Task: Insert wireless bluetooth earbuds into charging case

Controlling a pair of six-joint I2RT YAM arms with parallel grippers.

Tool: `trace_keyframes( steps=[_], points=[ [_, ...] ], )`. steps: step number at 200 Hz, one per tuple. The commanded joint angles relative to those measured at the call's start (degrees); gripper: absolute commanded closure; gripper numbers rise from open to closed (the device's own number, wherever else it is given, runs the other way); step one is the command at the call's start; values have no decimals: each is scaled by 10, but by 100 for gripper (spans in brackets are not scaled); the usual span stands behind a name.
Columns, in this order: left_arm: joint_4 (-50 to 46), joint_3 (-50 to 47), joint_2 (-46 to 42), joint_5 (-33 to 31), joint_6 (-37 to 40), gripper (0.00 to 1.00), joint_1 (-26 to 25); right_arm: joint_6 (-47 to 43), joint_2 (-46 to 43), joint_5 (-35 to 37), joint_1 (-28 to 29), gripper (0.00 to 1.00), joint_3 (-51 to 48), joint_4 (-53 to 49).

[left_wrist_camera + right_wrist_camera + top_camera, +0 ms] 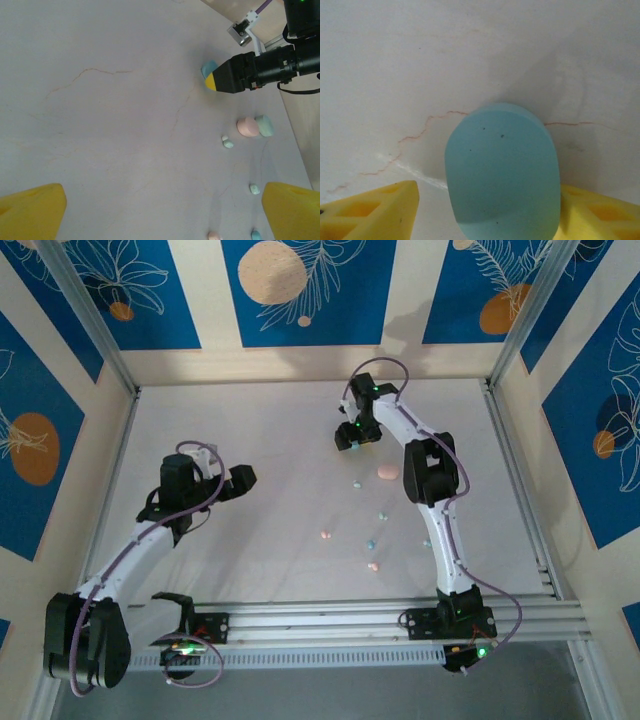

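**Right gripper straddled the blue case while the earbuds lay loose on the table**

The right gripper (pixel 357 435) was down at the far side of the table (pixel 250 420), its jaws spread to either side of the blue case (pixel 502 172). In the right wrist view, one yellow finger (pixel 597 210) touched the case's edge on the right of the frame. The other finger (pixel 375 210) stood apart from it, with bare table showing in the gap. The case was straddled, not pinched.

The earbuds (pixel 372 541) lay singly on the bare table, scattered on the base side of the right gripper and alongside that arm. A pale one (pixel 357 483) was the closest to the gripper, near it but not touching. A pink one (pixel 325 535) was the furthest toward the left arm, and another pink one (pixel 373 566) was the nearest to the bases.

A pink case (pixel 387 473) sat near the right gripper, on the side where the earbuds lay. In the left wrist view a teal case (pixel 265 125) lay right against it.

The left gripper (pixel 235 480) hung with its jaws wide apart and nothing between them, to the left of the earbuds and well apart from them. Its yellow fingertips (pixel 30 212) showed at the lower corners of the left wrist view.
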Motion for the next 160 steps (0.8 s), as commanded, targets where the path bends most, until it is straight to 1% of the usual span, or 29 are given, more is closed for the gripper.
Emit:
trace_keyframes(
  steps=[1, 28, 52, 65, 84, 86, 91, 115, 122, 128, 146, 160],
  points=[
    [-4, 19, -1, 16, 3, 0, -5, -29, -1, 33, 5, 36, 3, 21],
    [-8, 20, -2, 17, 4, 0, -5, -44, 1, 33, 10, 41, 0, 29],
    [-8, 20, -1, 17, 4, 0, -5, -50, 5, 48, 14, 43, -4, 41],
    [-10, 22, -2, 18, 3, 0, -6, -52, 6, 46, 14, 48, -4, 47],
    [-13, 25, -3, 17, 3, 0, -5, -53, 5, 42, 16, 51, -4, 47],
    [-13, 24, -4, 17, 3, 0, -5, -53, 4, 41, 16, 54, -3, 47],
    [-14, 26, -5, 17, 3, 0, -5, -56, 3, 35, 16, 58, -3, 44],
    [-17, 31, -7, 17, 2, 0, -6, -57, -13, 17, 19, 60, -13, 39],
    [-18, 33, -7, 18, 2, 0, -6, -58, -21, 12, 21, 63, -20, 41],
    [-20, 36, -7, 18, 0, 0, -5, -59, -28, 5, 21, 63, -26, 42],
    [-24, 44, -7, 23, -3, 0, -7, -51, -69, -32, 23, 63, -55, 52],
    [-26, 52, -8, 24, -12, 1, -7, -45, -123, -75, 27, 65, -104, 78]
  ],
)
